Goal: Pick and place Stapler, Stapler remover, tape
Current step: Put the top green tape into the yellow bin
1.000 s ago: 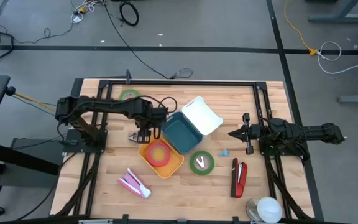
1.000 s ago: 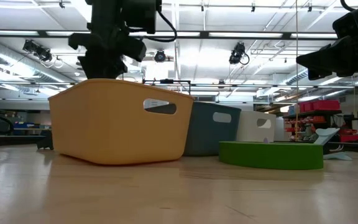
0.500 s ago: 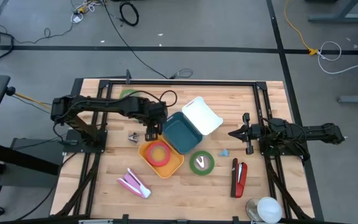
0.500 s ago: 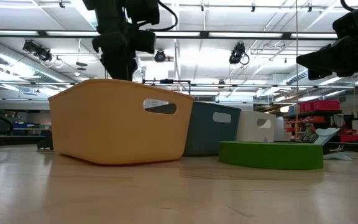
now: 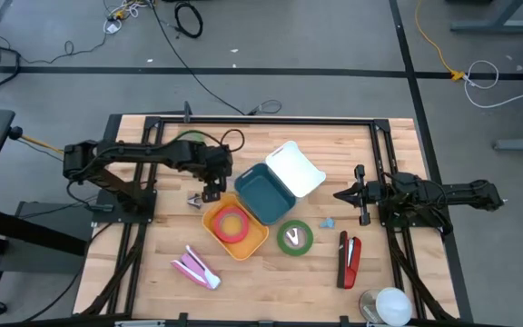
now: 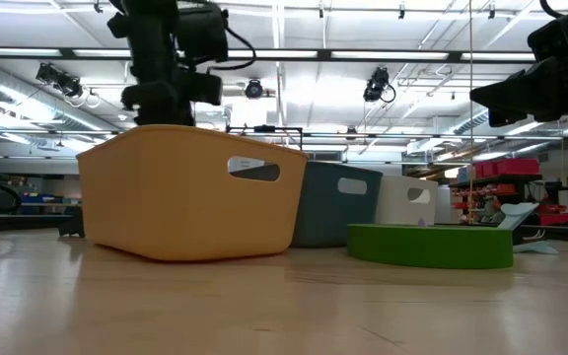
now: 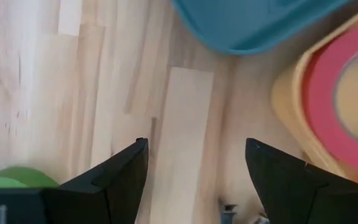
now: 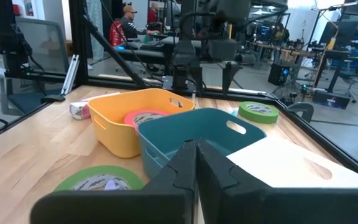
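My left gripper (image 5: 212, 184) (image 7: 196, 143) hangs open and empty above the bare table beside the yellow bin (image 5: 235, 231), which holds a red tape roll (image 5: 231, 223) (image 7: 340, 93). A small dark staple remover (image 5: 193, 200) lies on the table just left of the gripper. A red stapler (image 5: 349, 259) lies flat near the right arm. A green tape roll (image 5: 294, 236) lies flat by the teal bin (image 5: 263, 193). My right gripper (image 5: 339, 193) (image 8: 196, 146) waits shut at the table's right.
A white bin (image 5: 295, 168) stands against the teal one. A second green tape roll (image 5: 189, 138) lies at the far left, a pink stapler (image 5: 195, 268) at the near left, a small blue piece (image 5: 328, 222) and a white object (image 5: 389, 304) on the right.
My left gripper has swung a little toward the table's right, then back toward the left, staying raised and open. The staple remover still lies in plain view on the table.
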You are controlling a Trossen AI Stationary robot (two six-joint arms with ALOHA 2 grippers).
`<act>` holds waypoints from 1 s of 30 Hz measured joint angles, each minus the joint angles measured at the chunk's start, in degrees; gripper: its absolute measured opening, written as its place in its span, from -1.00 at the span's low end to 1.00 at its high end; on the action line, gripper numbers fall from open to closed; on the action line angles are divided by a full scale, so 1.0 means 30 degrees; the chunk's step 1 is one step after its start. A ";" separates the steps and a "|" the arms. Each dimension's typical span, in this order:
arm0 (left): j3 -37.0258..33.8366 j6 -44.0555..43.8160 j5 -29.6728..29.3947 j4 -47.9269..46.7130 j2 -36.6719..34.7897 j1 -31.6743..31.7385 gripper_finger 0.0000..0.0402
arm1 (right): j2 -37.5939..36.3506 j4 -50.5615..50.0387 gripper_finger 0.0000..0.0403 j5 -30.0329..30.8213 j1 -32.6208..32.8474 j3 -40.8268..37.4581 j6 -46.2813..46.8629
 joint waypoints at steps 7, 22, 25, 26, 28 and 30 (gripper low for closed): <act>-0.0559 0.0213 -0.0007 0.0209 0.0015 0.1098 0.36 | 0.0000 -0.0007 -0.94 -0.0002 0.0000 0.0002 0.0007; -0.0572 0.0256 0.0000 0.0364 0.0029 0.2521 0.36 | 0.0000 -0.0004 -0.94 0.0000 0.0004 0.0004 0.0000; -0.0573 0.0136 -0.0007 0.0364 0.0029 0.2945 0.36 | 0.0000 -0.0007 -0.94 0.0000 0.0002 0.0002 0.0007; -0.0573 0.0125 -0.0002 0.0361 0.0029 0.3068 0.36 | 0.0000 -0.0005 -0.94 0.0000 0.0006 0.0002 0.0004; -0.0572 0.0125 0.0000 0.0357 0.0029 0.3381 0.36 | 0.0000 -0.0007 -0.94 0.0000 0.0000 0.0000 0.0003; -0.0578 0.0132 0.0015 0.0320 -0.0047 0.3762 0.36 | 0.0000 -0.0007 -0.94 0.0000 0.0007 0.0002 0.0005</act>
